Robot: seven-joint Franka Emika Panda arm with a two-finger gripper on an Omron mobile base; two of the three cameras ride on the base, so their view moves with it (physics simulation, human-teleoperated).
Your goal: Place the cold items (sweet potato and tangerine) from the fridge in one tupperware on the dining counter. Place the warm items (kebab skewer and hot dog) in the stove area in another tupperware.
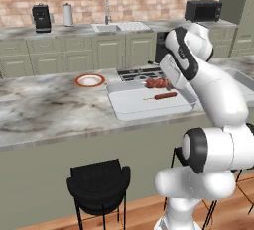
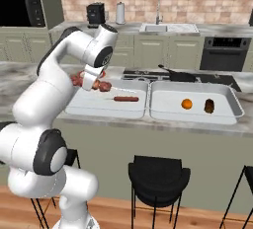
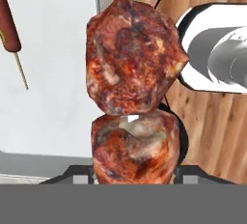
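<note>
between the claw (image 3: 131, 172) fingers sits the kebab skewer (image 3: 135, 97), big reddish-brown meat chunks stacked right in front of the hand cam; claw is clamped on it, jaws partway apart w/ the meat between them. in the right base view the claw (image 2: 93, 84) hangs over the near-left part of a tupperware (image 2: 89, 107) on the dining counter (image 2: 148, 122), kebab skewer (image 2: 101, 86) poking out to its right, held clear above the tray floor. just right of the claw and lower, a hot dog (image 2: 126, 98) on a thin stick lies flat inside that same tupperware (reddish sausage, stick pointing back toward the claw). in the hand view the hot dog (image 3: 9, 25) shows left of the meat on the pale tray floor.

further right of the claw, well apart, the 2nd tupperware (image 2: 227, 117) holds the tangerine (image 2: 187, 104) and the sweet potato (image 2: 209, 106), side by side, not touching. beyond the claw, the black stove (image 2: 207, 80) w/ a dark pan (image 2: 180, 76) on it.

left base view: claw hidden behind the arm, kebab skewer (image 1: 158, 83) over the tupperware (image 1: 134, 107), hot dog (image 1: 165, 95) farther from the cam than it. a round white plate w/ orange rim (image 1: 90, 80) sits well left of the claw on the counter (image 1: 44, 110).
</note>
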